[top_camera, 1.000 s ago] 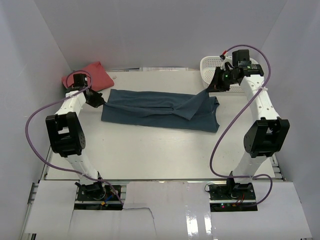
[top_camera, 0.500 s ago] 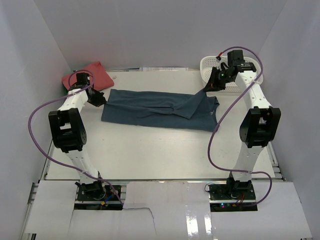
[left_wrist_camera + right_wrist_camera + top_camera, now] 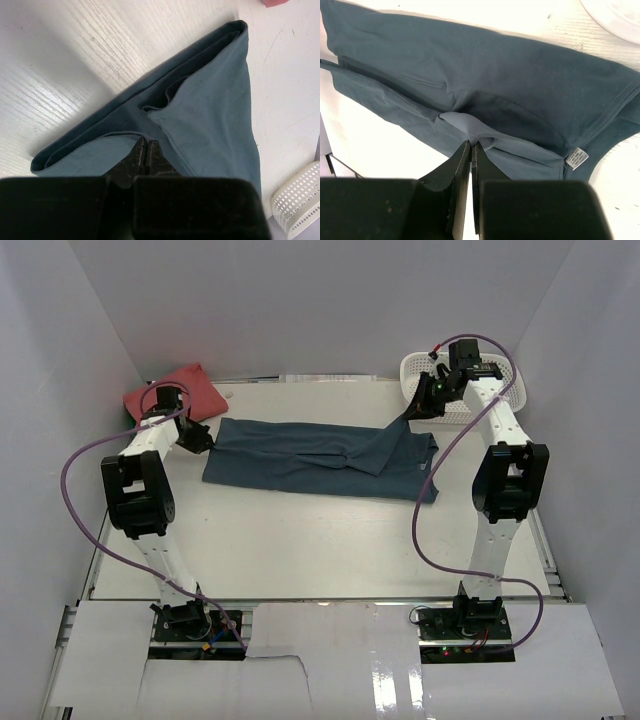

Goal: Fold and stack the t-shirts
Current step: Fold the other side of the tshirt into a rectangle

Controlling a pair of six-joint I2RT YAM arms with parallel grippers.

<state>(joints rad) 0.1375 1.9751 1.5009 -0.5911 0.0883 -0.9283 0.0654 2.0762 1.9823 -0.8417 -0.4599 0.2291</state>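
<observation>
While our left gripper (image 3: 146,150) and right gripper (image 3: 471,150) clamp the ends of the teal-blue t-shirt (image 3: 320,458), it lies mid-table as a long, half-folded band. The coral-red t-shirt (image 3: 178,392) sits apart at the far-left corner; we judge the cross-folds and stacking not yet done.

**Twin white-and-black table arms, purple-cabled, with black two-finger tools**

Left arm (image 3: 150,442) and right arm (image 3: 503,425): smooth white link shells and a boxy black joint housing well behind each tool. Left base (image 3: 185,622) and right base (image 3: 465,622): small black units with bits of coloured wiring. Left purple cable (image 3: 66,485) and right purple cable (image 3: 416,530): one slack loop per arm, from the base to the wrist behind the tool. Green light (image 3: 440,390): lit, just behind the right tool. Left gripper (image 3: 146,144) and right gripper (image 3: 471,146): matte black wedge fingers tapering to thin tips, widening back into a blocky black body with a centre seam.
</observation>
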